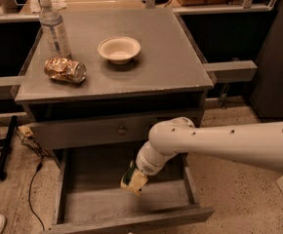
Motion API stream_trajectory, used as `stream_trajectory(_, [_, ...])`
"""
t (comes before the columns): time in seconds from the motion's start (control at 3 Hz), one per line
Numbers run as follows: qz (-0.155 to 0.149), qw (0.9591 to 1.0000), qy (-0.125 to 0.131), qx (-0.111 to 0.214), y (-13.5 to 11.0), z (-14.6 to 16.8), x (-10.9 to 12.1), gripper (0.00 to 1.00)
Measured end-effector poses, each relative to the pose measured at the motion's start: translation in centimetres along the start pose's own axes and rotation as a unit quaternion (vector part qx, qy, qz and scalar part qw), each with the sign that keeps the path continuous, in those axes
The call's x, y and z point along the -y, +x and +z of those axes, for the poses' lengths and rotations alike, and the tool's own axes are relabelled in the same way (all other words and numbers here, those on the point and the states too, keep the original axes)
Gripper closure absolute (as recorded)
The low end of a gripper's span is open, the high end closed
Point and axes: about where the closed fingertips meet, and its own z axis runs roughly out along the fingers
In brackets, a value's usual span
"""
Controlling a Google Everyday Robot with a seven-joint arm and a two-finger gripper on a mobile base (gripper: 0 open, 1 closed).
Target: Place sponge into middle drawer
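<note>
The sponge point(133, 179), pale yellow with a dark green layer, hangs at the end of my white arm. My gripper point(134, 173) is shut on it and holds it inside the open middle drawer point(92, 201), a little above the bare grey floor, near the centre. The drawer is pulled out towards the camera, with low side walls and its front edge at the bottom of the view. My wrist is above the gripper.
Above the open drawer is a closed drawer front with a round knob point(122, 129). The cabinet top point(166, 67) holds a water bottle point(53, 28), a crushed shiny can point(65, 69) and a white bowl point(119, 48). A cable point(34, 179) lies on the floor at left.
</note>
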Motion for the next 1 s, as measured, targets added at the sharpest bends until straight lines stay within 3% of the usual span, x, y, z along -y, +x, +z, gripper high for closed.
stream_trajectory(0.33, [0.016,0.9998,-0.012,-0.005,0.7,2.2,-0.7,1.00])
stream_trajectory(0.67, [0.046,0.9981,-0.041,-0.003,1.6,7.6,-1.8,1.00])
stream_trajectory(1.0, [0.048,0.9979,-0.043,-0.003,1.6,8.0,-1.9,1.00])
